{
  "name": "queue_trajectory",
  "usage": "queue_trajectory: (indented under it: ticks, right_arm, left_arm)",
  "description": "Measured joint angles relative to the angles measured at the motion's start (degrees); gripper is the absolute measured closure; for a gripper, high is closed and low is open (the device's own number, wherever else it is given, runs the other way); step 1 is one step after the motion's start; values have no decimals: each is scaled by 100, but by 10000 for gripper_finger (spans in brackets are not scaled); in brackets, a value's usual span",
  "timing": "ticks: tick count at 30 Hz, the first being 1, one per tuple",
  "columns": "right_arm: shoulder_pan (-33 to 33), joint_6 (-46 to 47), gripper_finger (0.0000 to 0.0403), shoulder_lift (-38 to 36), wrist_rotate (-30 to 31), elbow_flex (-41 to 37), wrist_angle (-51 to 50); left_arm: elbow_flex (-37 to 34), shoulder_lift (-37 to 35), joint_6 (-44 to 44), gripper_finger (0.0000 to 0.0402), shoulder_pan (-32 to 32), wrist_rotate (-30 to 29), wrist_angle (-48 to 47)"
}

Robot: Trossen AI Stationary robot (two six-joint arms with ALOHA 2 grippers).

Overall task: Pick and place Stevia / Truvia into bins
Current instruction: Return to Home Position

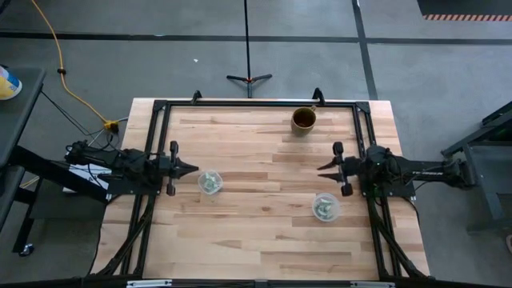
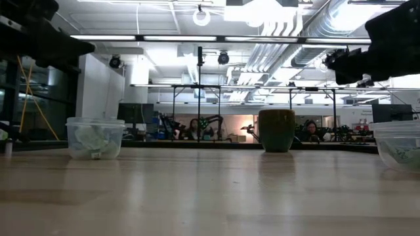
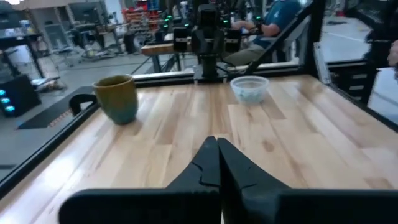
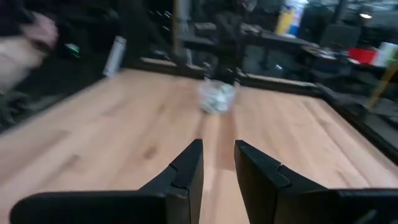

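Two clear cups stand on the wooden table, one just in front of my left gripper, the other nearer the near edge, below my right gripper. Pale green and white sachets lie inside both cups; I see none loose on the table. My left gripper is shut and hovers above the table. My right gripper is open by a narrow gap, also above the table, and looks across at the left-hand cup. Neither gripper holds anything.
A brown opaque cup stands near the table's far edge, right of the middle. A black frame runs along the table's sides. Bare wood lies between the two arms. A person's hand shows beyond the table.
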Motion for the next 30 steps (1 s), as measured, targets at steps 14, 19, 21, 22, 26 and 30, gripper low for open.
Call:
queue_trajectory:
  ticks: [14,19,21,22,26,30]
  right_arm:
    - [2,111,320,-275,337,-4,206]
    - [4,-161,320,-275,506,-4,284]
    - [4,-135,320,-268,596,-4,272]
    - [4,-2,320,-266,618,-4,278]
    - [4,489,320,-268,627,-4,252]
    - [4,605,320,-266,627,-6,172]
  left_arm:
    - [-191,-2,202,366,2,-269,453]
    - [-474,70,453,380,2,255,941]
    - [-474,-6,641,379,0,435,986]
    - [-474,-4,691,373,2,434,1014]
    - [-470,2,668,321,2,438,1027]
    - [-470,2,628,282,2,343,982]
